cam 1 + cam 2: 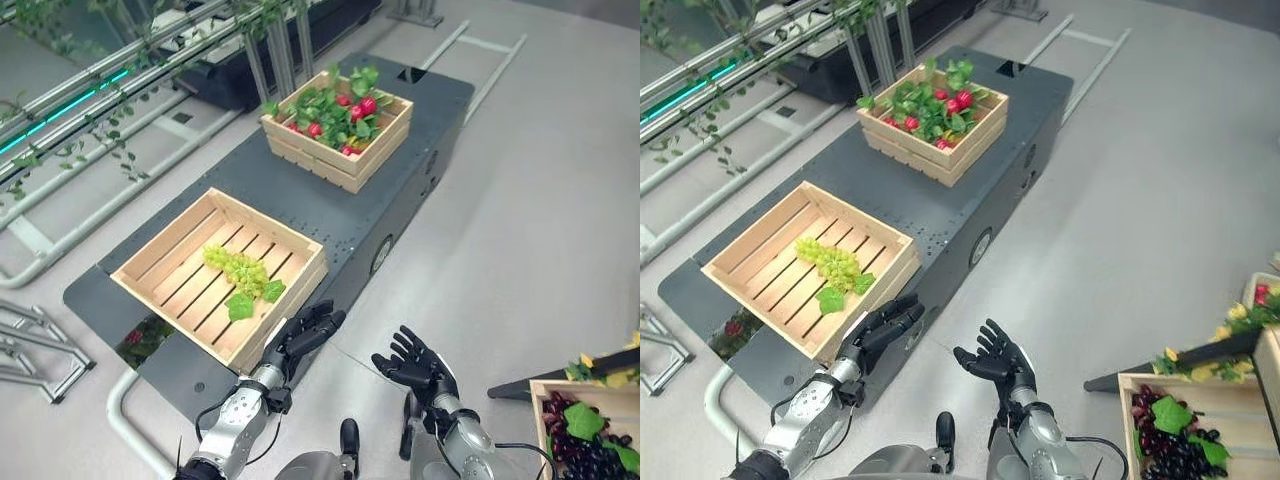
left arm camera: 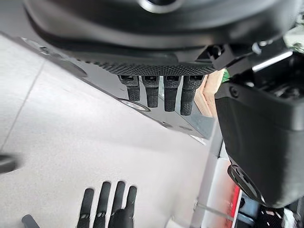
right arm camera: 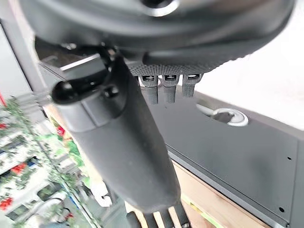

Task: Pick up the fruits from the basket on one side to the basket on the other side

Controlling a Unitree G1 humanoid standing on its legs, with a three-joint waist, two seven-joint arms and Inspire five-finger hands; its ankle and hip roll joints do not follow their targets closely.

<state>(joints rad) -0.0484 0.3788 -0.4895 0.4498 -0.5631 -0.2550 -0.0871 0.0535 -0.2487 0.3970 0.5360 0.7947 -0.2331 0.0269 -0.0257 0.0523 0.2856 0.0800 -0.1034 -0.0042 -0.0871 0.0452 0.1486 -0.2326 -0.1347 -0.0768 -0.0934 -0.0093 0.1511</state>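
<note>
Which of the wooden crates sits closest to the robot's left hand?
The shallow slatted wooden crate holding green grapes, at the near end of the dark platform; the left hand hovers open by its corner. The radish crate sits farther off.

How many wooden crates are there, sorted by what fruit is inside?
Crate with one green grape bunch: 1, the near crate on the dark platform
Crate with red fruits and leaves: 1
Crate with dark purple grapes: 1
Crate at the right edge, contents unclear: 1
Total: 4 crates
</note>
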